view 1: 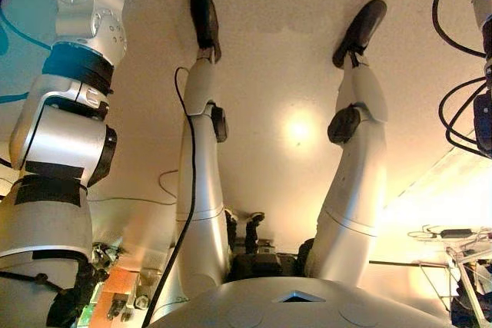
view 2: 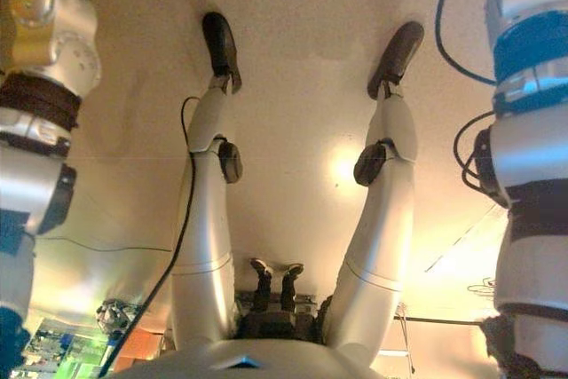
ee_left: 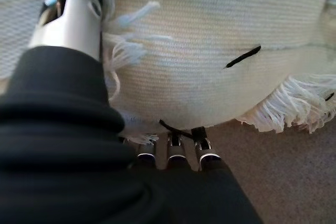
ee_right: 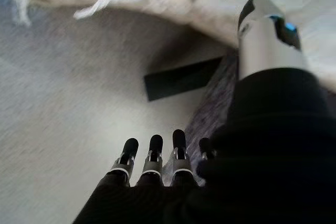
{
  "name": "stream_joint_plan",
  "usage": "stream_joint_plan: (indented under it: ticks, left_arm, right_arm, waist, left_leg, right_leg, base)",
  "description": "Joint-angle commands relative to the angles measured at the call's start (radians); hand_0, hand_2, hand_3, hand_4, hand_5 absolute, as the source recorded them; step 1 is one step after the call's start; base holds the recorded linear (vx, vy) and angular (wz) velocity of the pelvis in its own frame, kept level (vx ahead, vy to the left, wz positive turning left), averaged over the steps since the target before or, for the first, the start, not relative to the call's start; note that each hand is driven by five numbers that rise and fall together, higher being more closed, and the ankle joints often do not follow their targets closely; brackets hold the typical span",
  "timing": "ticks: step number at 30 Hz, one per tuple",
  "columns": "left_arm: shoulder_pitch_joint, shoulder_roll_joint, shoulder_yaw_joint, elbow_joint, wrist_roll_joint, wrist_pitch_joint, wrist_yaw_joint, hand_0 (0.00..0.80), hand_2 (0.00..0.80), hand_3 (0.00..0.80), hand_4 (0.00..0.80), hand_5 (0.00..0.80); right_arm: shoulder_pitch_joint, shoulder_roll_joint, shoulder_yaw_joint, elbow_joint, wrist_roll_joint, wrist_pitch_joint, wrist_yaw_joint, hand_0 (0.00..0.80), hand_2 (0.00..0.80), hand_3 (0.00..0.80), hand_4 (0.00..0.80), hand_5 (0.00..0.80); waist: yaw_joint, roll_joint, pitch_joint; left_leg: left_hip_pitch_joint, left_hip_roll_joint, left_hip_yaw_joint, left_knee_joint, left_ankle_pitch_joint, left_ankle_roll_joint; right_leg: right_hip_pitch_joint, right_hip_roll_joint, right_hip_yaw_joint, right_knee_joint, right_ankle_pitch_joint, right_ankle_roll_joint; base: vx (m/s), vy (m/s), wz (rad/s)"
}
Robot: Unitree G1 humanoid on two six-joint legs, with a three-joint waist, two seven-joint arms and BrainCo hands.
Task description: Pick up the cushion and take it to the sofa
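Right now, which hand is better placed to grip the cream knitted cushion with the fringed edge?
Left. The left hand has its thumb against the cream knitted cushion, its fingers running under the fringed edge. The right hand hangs with straight fingers over pale carpet, the cushion beyond them.

The cushion (ee_left: 220, 56) is cream, ribbed knit, with pale tassel fringe at its corners. Its rounded edge hangs over a beige carpeted floor (ee_left: 283, 177).
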Motion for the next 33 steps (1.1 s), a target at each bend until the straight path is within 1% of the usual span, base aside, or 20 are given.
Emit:
stream_joint_plan:
  ticks: [1, 5, 8, 9, 11, 13, 14, 17, 19, 22, 25, 26, 29, 30, 31, 32, 33]
  left_arm:
    - [-0.095, 0.021, 0.028, 0.004, -0.056, -0.046, -0.093, 0.0, 0.0, 0.0, 0.0, 0.0]
    - [-0.11, 0.026, 0.014, 0.0, -0.089, -0.071, -0.102, 0.0, 0.0, 0.0, 0.0, 0.0]
    - [-0.129, 0.025, 0.01, -0.01, -0.078, -0.094, -0.099, 0.0, 0.0, 0.0, 0.0, 0.0]
    - [-0.141, 0.021, 0.006, -0.025, -0.071, -0.103, -0.088, 0.0, 0.0, 0.0, 0.0, 0.0]
    - [-0.166, 0.016, -0.006, -0.041, -0.052, -0.108, -0.073, 0.0, 0.0, 0.0, 0.0, 0.0]
    - [-0.198, 0.009, -0.027, -0.052, -0.032, -0.109, -0.059, 0.0, 0.0, 0.0, 0.0, 0.0]
    - [-0.206, 0.006, -0.031, -0.053, -0.027, -0.11, -0.056, 0.0, 0.0, 0.0, 0.0, 0.0]
    - [-0.248, -0.009, -0.05, -0.049, -0.022, -0.117, -0.053, 0.0, 0.0, 0.0, 0.0, 0.0]
    - [-0.263, -0.018, -0.065, -0.051, -0.008, -0.111, -0.044, 0.0, 0.0, 0.0, 0.0, 0.0]
    - [-0.271, -0.015, -0.079, -0.06, -0.019, -0.105, -0.044, 0.0, 0.0, 0.0, 0.0, 0.0]
    - [-0.28, -0.015, -0.09, -0.065, -0.016, -0.1, -0.038, 0.0, 0.0, 0.0, 0.0, 0.0]
    - [-0.283, -0.016, -0.091, -0.069, -0.013, -0.099, -0.036, 0.0, 0.0, 0.0, 0.0, 0.0]
    - [-0.299, -0.015, -0.102, -0.071, 0.002, -0.093, -0.029, 0.0, 0.0, 0.0, 0.0, 0.0]
    - [-0.303, -0.015, -0.107, -0.065, -0.001, -0.092, -0.039, 0.169, 0.169, 0.169, 0.169, 0.169]
    - [-0.308, -0.015, -0.107, -0.06, 0.006, -0.088, -0.043, 0.521, 0.521, 0.521, 0.521, 0.521]
    - [-0.31, -0.015, -0.107, -0.061, 0.015, -0.087, -0.046, 0.8, 0.8, 0.8, 0.8, 0.8]
    - [-0.311, -0.015, -0.112, -0.065, 0.026, -0.087, -0.049, 0.8, 0.8, 0.8, 0.8, 0.8]
  right_arm:
    - [-0.067, -0.036, 0.114, -0.015, 0.062, -0.071, 0.049, 0.0, 0.0, 0.0, 0.0, 0.0]
    - [-0.075, -0.025, 0.113, -0.053, 0.088, -0.093, -0.003, 0.0, 0.0, 0.0, 0.0, 0.0]
    - [-0.097, -0.012, 0.118, -0.102, 0.053, -0.116, -0.047, 0.0, 0.0, 0.0, 0.0, 0.0]
    - [-0.113, -0.003, 0.13, -0.143, 0.018, -0.103, -0.075, 0.0, 0.0, 0.0, 0.0, 0.0]
    - [-0.14, 0.006, 0.153, -0.183, -0.021, -0.095, -0.088, 0.0, 0.0, 0.0, 0.0, 0.0]
    - [-0.167, 0.017, 0.169, -0.209, -0.019, -0.069, -0.139, 0.0, 0.0, 0.0, 0.0, 0.0]
    - [-0.172, 0.02, 0.168, -0.212, -0.014, -0.072, -0.133, 0.0, 0.0, 0.0, 0.0, 0.0]
    - [-0.21, 0.037, 0.188, -0.213, -0.061, -0.076, -0.131, 0.0, 0.0, 0.0, 0.0, 0.0]
    - [-0.23, 0.048, 0.209, -0.22, -0.1, -0.062, -0.137, 0.0, 0.0, 0.0, 0.0, 0.0]
    - [-0.249, 0.044, 0.224, -0.235, -0.078, -0.056, -0.114, 0.0, 0.0, 0.0, 0.0, 0.0]
    - [-0.263, 0.048, 0.236, -0.245, -0.091, -0.042, -0.098, 0.0, 0.0, 0.0, 0.0, 0.0]
    - [-0.27, 0.05, 0.243, -0.25, -0.094, -0.054, -0.076, 0.0, 0.0, 0.0, 0.0, 0.0]
    - [-0.284, 0.055, 0.252, -0.258, -0.066, -0.032, -0.06, 0.0, 0.0, 0.0, 0.0, 0.0]
    - [-0.286, 0.053, 0.255, -0.254, -0.059, -0.027, -0.055, 0.0, 0.0, 0.0, 0.0, 0.0]
    - [-0.287, 0.05, 0.257, -0.25, -0.059, -0.028, -0.045, 0.0, 0.0, 0.0, 0.0, 0.0]
    - [-0.288, 0.049, 0.259, -0.247, -0.058, -0.031, -0.035, 0.48, 0.48, 0.48, 0.48, 0.48]
    - [-0.29, 0.05, 0.264, -0.248, -0.056, -0.032, -0.021, 0.8, 0.8, 0.8, 0.8, 0.8]
  waist:
    - [-0.044, 0.134, 0.002]
    - [-0.046, 0.141, 0.002]
    - [-0.048, 0.141, 0.002]
    - [-0.05, 0.14, 0.002]
    - [-0.051, 0.139, 0.002]
    - [-0.053, 0.136, 0.002]
    - [-0.054, 0.136, 0.002]
    - [-0.057, 0.134, 0.002]
    - [-0.058, 0.133, 0.002]
    - [-0.057, 0.131, 0.002]
    - [-0.058, 0.129, 0.002]
    - [-0.058, 0.128, 0.002]
    - [-0.06, 0.126, 0.002]
    - [-0.06, 0.127, 0.002]
    - [-0.059, 0.127, 0.002]
    - [-0.059, 0.127, 0.002]
    - [-0.059, 0.128, 0.002]
  left_leg:
    - [0.01, 0.069, -0.048, 0.02, -0.019, -0.062]
    - [0.007, 0.07, -0.045, 0.013, -0.018, -0.059]
    - [0.01, 0.066, -0.046, -0.001, -0.015, -0.057]
    - [0.012, 0.065, -0.045, -0.008, -0.015, -0.055]
    - [0.017, 0.063, -0.045, -0.015, -0.015, -0.054]
    - [0.018, 0.061, -0.048, -0.019, -0.012, -0.052]
    - [0.019, 0.06, -0.048, -0.021, -0.012, -0.052]
    - [0.028, 0.056, -0.051, -0.034, -0.009, -0.047]
    - [0.034, 0.054, -0.054, -0.04, -0.006, -0.046]
    - [0.047, 0.049, -0.056, -0.05, -0.002, -0.045]
    - [0.047, 0.043, -0.058, -0.047, -0.001, -0.043]
    - [0.048, 0.041, -0.059, -0.049, -0.001, -0.042]
    - [0.053, 0.039, -0.06, -0.048, 0.001, -0.041]
    - [0.055, 0.038, -0.059, -0.048, 0.002, -0.04]
    - [0.056, 0.035, -0.061, -0.051, 0.004, -0.039]
    - [0.057, 0.034, -0.062, -0.053, 0.005, -0.038]
    - [0.06, 0.033, -0.063, -0.058, 0.006, -0.038]
  right_leg:
    - [0.013, 0.001, 0.089, -0.069, 0.07, 0.107]
    - [0.01, 0.011, 0.097, -0.071, 0.061, 0.103]
    - [0.016, 0.02, 0.099, -0.086, 0.06, 0.103]
    - [0.019, 0.024, 0.099, -0.092, 0.059, 0.102]
    - [0.024, 0.027, 0.1, -0.099, 0.058, 0.102]
    - [0.027, 0.033, 0.102, -0.102, 0.055, 0.101]
    - [0.029, 0.034, 0.102, -0.106, 0.056, 0.101]
    - [0.041, 0.039, 0.102, -0.119, 0.059, 0.103]
    - [0.049, 0.042, 0.103, -0.124, 0.061, 0.104]
    - [0.062, 0.046, 0.102, -0.134, 0.065, 0.105]
    - [0.062, 0.05, 0.104, -0.132, 0.067, 0.105]
    - [0.064, 0.052, 0.105, -0.135, 0.068, 0.105]
    - [0.07, 0.057, 0.108, -0.131, 0.066, 0.104]
    - [0.071, 0.058, 0.109, -0.13, 0.068, 0.104]
    - [0.072, 0.059, 0.11, -0.131, 0.07, 0.105]
    - [0.073, 0.059, 0.11, -0.133, 0.071, 0.106]
    - [0.075, 0.06, 0.111, -0.137, 0.073, 0.106]
  base:
    - [0.021, 0.041, -0.16]
    - [0.025, 0.035, -0.11]
    - [0.006, 0.004, -0.01]
    - [0.0, 0.0, 0.0]
    - [0.0, 0.0, 0.0]
    - [0.0, 0.0, 0.0]
    - [0.0, 0.0, 0.0]
    - [0.0, 0.003, 0.01]
    - [-0.005, 0.002, -0.02]
    - [-0.006, -0.001, -0.03]
    - [0.0, 0.0, 0.0]
    - [0.0, 0.0, 0.0]
    - [0.0, 0.0, 0.0]
    - [0.0, 0.0, 0.0]
    - [0.0, 0.0, 0.0]
    - [0.0, 0.0, 0.0]
    - [0.0, 0.0, 0.0]
